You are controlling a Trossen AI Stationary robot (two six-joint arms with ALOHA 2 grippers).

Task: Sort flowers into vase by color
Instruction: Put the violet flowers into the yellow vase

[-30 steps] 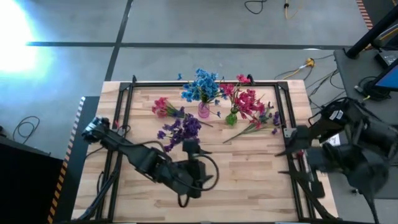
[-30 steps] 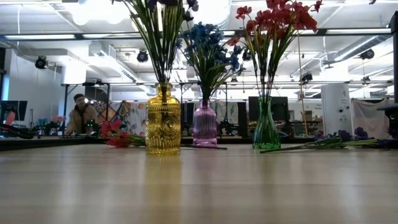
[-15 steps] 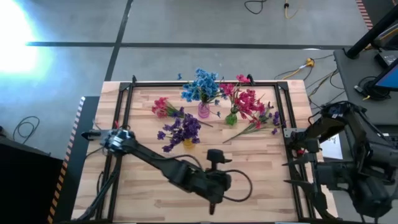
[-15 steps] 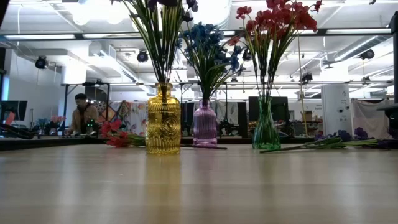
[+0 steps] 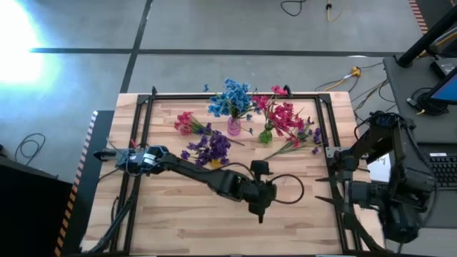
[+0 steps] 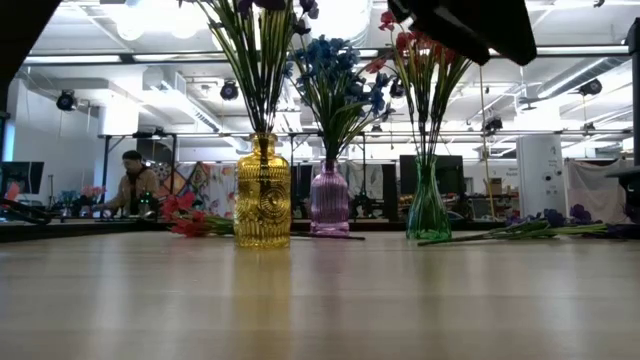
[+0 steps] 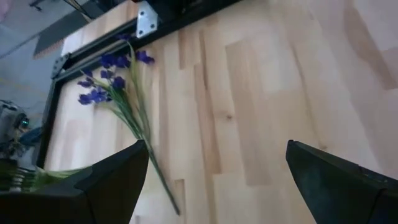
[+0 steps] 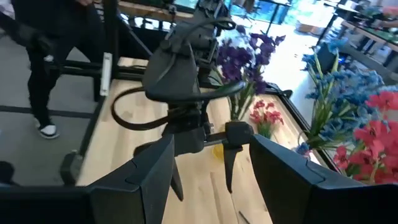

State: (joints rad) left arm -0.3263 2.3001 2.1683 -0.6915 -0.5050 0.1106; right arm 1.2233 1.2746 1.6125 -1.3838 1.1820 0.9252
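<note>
Over the last second we watch the left arm swing out across the counter (image 5: 178,221), from near the yellow vase (image 6: 262,195) toward the middle and right. Its left claw (image 5: 260,211) now hangs above bare wood, and its dark body has come into the top of the low view, in front of the red blooms. We read this as a reach toward the loose sprigs on the right side, so another pick is beginning rather than a placement ending.

The left claw is spread wide and holds nothing (its wrist view shows both fingers far apart over the boards). Ahead of it lies a loose purple sprig (image 7: 121,93), flat on the counter near the frame's corner bracket, blooms toward the frame and stem trailing back toward the claw. It is apart from the fingers, not between them.

In the high view more loose sprigs (image 5: 296,143) lie just right of the green vase (image 6: 428,210), and a red-pink one (image 5: 187,123) lies left of the pink vase (image 6: 329,200). The three vases already carry purple, blue and red bunches.

The right claw (image 8: 205,168) waits over the counter's right side, half spread and empty.
</note>
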